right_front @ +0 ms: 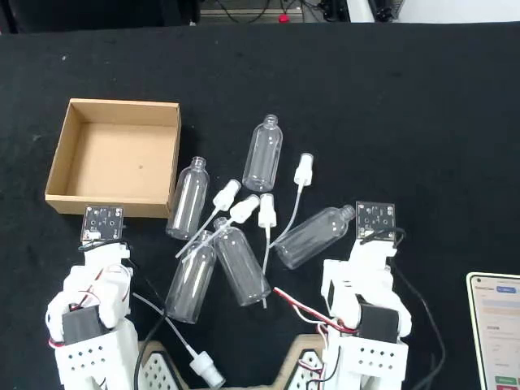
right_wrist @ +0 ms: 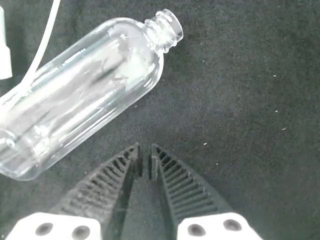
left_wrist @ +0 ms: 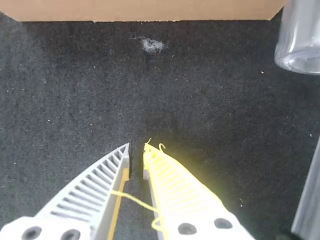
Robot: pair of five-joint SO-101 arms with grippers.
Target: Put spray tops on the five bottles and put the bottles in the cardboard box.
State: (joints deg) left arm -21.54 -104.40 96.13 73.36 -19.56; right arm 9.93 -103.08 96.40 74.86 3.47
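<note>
Nearest, the left claw (left_wrist: 137,148) and right claw (right_wrist: 145,148) sit pinched together, empty, over the black table (right_front: 422,106), while beyond them five uncapped bottles (right_front: 242,266) lie crossed with loose spray tops (right_front: 227,195), right of the cardboard box (right_front: 114,158), so tugging one tube would probably roll or drag its neighbours.

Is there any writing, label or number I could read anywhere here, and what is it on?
No text here can be read.
On the screen at the table's edge: lines of print, too small to read.
On the bottles and the cardboard box: no labels or print visible.
</note>
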